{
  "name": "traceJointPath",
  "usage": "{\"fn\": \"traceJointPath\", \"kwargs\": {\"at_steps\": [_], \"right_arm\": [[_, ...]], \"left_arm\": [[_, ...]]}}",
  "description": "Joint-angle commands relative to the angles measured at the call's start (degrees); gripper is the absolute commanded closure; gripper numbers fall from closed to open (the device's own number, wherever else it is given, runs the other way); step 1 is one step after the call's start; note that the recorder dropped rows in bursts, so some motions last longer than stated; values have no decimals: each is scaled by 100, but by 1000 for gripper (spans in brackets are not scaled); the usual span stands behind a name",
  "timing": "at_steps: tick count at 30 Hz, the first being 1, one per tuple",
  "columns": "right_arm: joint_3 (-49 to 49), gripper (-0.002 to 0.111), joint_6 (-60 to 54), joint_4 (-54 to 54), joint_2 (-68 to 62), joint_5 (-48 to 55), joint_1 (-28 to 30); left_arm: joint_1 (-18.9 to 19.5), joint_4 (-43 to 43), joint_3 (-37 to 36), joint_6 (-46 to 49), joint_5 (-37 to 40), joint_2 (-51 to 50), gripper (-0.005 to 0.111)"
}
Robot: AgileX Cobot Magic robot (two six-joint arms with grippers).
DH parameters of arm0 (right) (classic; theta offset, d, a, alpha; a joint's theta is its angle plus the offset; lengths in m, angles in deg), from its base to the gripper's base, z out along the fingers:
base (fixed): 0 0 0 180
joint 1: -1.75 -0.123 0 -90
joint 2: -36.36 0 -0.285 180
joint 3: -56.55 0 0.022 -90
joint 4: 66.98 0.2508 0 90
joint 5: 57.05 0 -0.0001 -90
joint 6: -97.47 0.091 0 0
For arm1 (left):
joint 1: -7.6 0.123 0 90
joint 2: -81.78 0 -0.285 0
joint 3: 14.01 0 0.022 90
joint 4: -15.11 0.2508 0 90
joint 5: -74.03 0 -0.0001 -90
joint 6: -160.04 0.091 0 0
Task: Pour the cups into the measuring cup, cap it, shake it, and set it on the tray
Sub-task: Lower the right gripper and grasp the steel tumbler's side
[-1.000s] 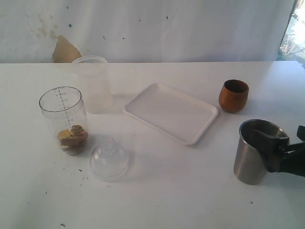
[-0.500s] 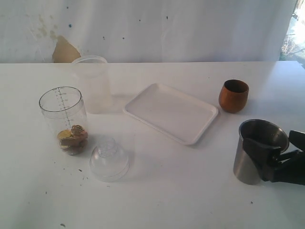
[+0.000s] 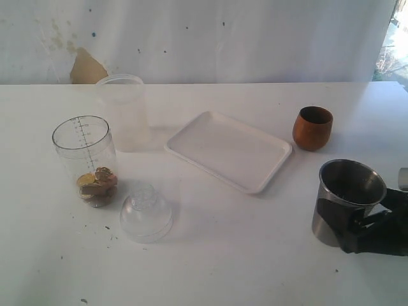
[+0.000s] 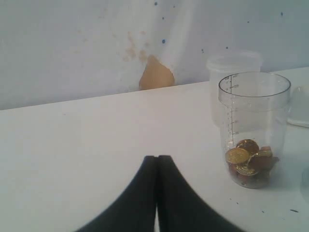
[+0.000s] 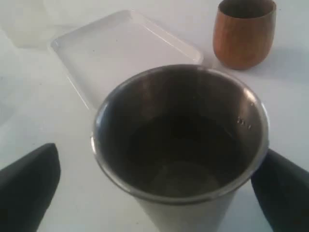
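The steel tumbler [image 5: 178,140] stands upright on the counter [image 3: 242,255] between the released jaws of the right gripper [image 5: 157,191]. Rigid, smooth, probably slippery: grip mid-wall. The left gripper [image 4: 157,162] has its jaws clenched on nothing.

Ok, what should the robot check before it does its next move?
1. Steel cup upright on the table: ok.
2. Right jaws open, one on each side of the steel cup: ok.
3. Steel cup looks empty inside: ok.
4. Measuring cup upright, top open, coins inside: ok.
5. Lid off, lying beside the measuring cup: ok.
6. Anything in the wooden cup: cannot tell.
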Motion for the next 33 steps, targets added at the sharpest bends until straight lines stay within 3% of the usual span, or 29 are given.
{"fn": "traceJointPath", "kwargs": {"at_steps": [1, 13, 22, 33], "right_arm": [[30, 5, -386, 52, -302, -330, 2], [30, 5, -1387, 621, -1439, -924, 2], [-5, 5, -2642, 1181, -2924, -2321, 2], [-442, 5, -2947, 1130, -3916, -2357, 2]], "left_arm": [[1, 0, -27, -10, -76, 29, 107], [1, 0, -27, -10, -76, 29, 107], [1, 0, -27, -10, -76, 29, 107], [1, 0, -27, -10, -76, 29, 107]]}}
